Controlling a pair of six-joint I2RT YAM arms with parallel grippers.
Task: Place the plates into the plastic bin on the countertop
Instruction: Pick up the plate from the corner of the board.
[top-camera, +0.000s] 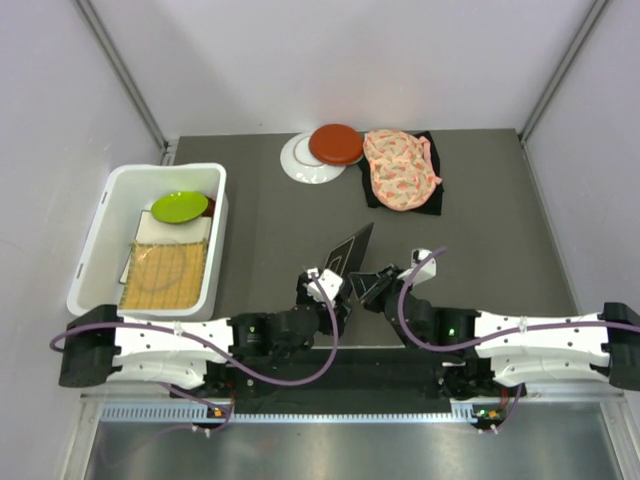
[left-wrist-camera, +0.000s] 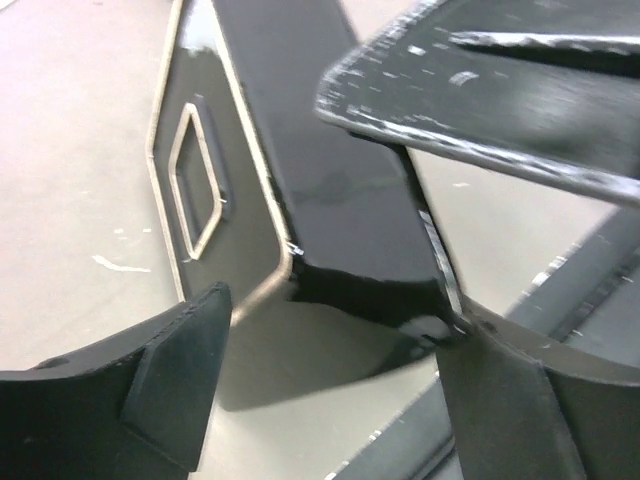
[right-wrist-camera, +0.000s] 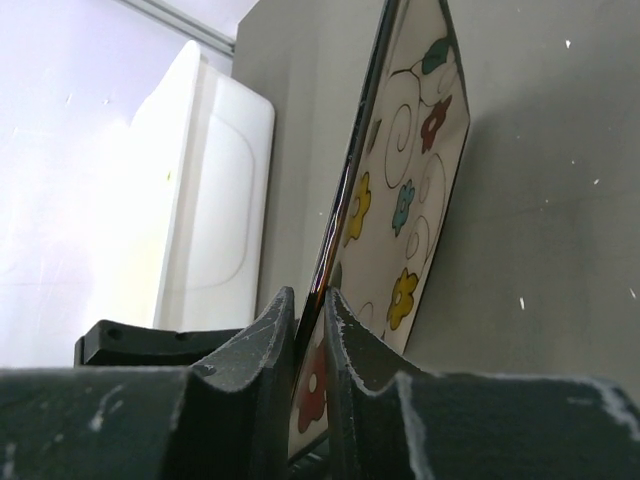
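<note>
- While clamped at its lower rim between the narrow jaws of the right tool (right-wrist-camera: 310, 310), held steeply on edge: the square plate (right-wrist-camera: 410, 200), over the near middle of the tabletop (top-camera: 500, 230), close to the arm bases.
- One side of it pale, with coloured flowers and curling lines; the other glossy black with a pale outline.
- Left tool (left-wrist-camera: 340, 315) spread wide, grasping nothing, with a finger on either side of the plate's lower corner.
- One of those fingers close against the plate's edge, contact impossible to tell; the other clear of it.
- Scratched finger of the right tool just above and beside, seen from the left wrist.
- Plastic bin (top-camera: 95, 230) at the left side of the tabletop, well apart from the held plate.
- Inside the bin: lime plate (top-camera: 180, 207) at the far end, partly over a cream square plate (top-camera: 172, 229); yellow woven plate (top-camera: 165, 273) at the near end.
- At the far middle of the tabletop: red plate (top-camera: 335, 144) resting partly on a white plate (top-camera: 300, 162).
- Just to their right: pink floral fabric (top-camera: 400, 170) lying on a black cloth (top-camera: 437, 200).
</note>
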